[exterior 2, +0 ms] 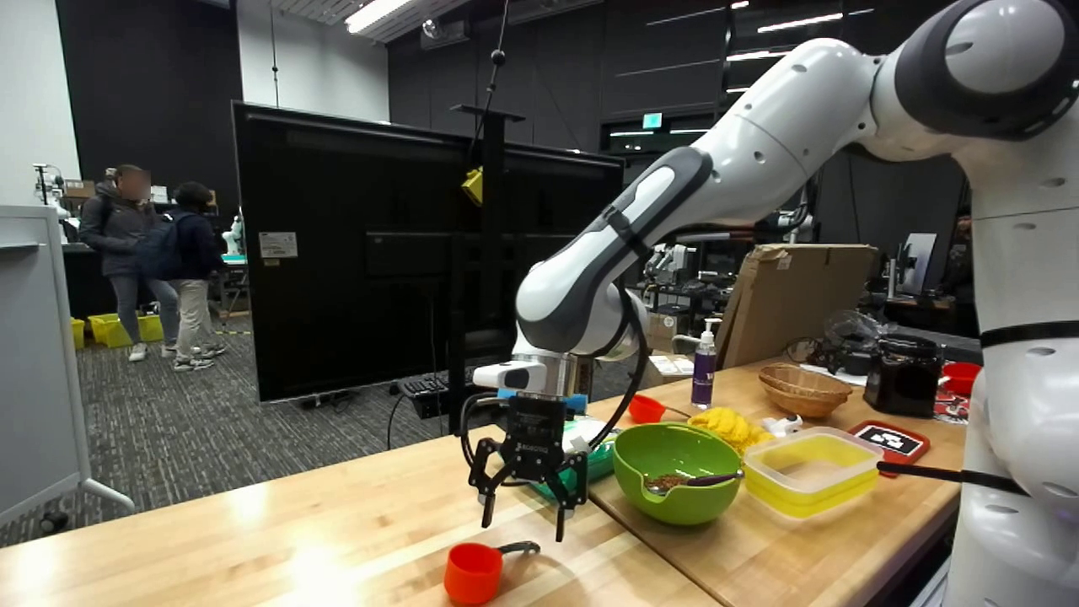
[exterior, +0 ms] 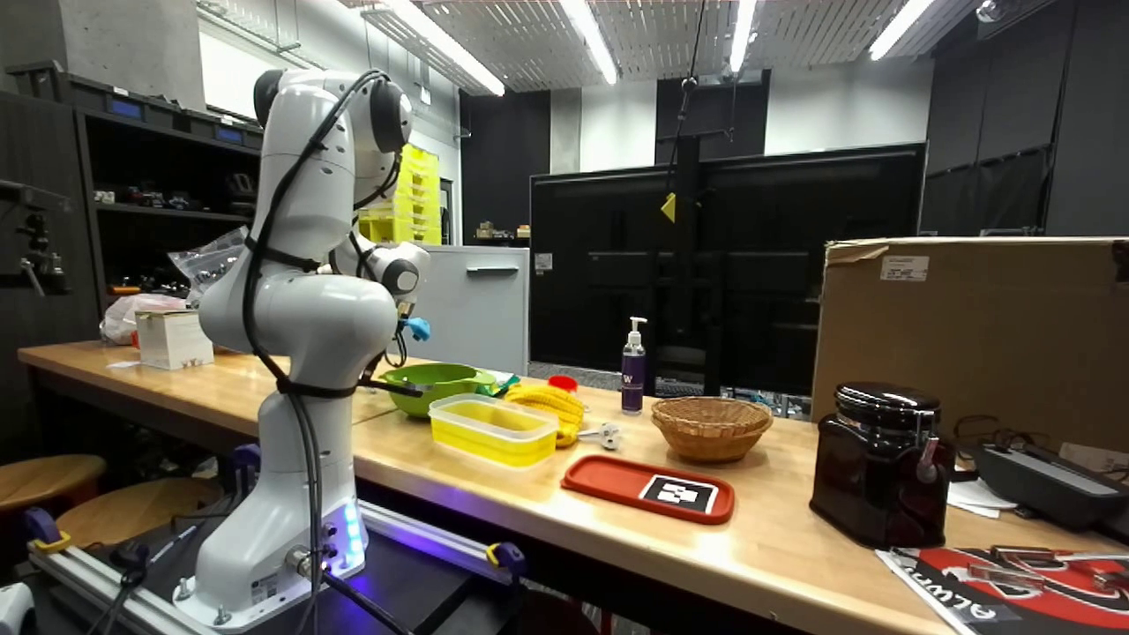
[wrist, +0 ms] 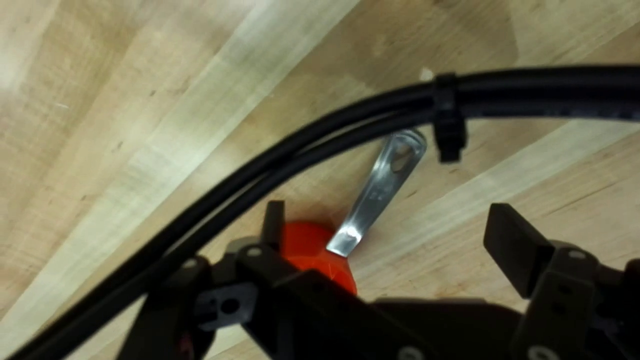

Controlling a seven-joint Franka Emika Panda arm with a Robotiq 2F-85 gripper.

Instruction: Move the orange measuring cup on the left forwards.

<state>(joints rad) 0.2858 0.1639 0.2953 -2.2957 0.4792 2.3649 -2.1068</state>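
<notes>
An orange measuring cup (exterior 2: 474, 573) with a metal handle sits upright on the wooden table at the front in an exterior view. It also shows in the wrist view (wrist: 307, 242), partly covered by my left-hand finger, its handle pointing up and right. My gripper (exterior 2: 523, 524) is open and empty, pointing down above the table, just behind and above the cup. In the wrist view my gripper's fingers (wrist: 390, 227) are wide apart, with the handle's base between them in the picture. Another red-orange cup (exterior 2: 647, 409) lies further back; it also shows in an exterior view (exterior: 563, 383).
A green bowl (exterior 2: 674, 506) with a spoon stands beside the gripper, and a green bag (exterior 2: 594, 464) lies behind it. A yellow container (exterior 2: 813, 497), yellow cloth (exterior 2: 729, 428), pump bottle (exterior 2: 703, 375) and wicker basket (exterior 2: 805, 392) stand further along. A black cable (wrist: 320, 130) crosses the wrist view.
</notes>
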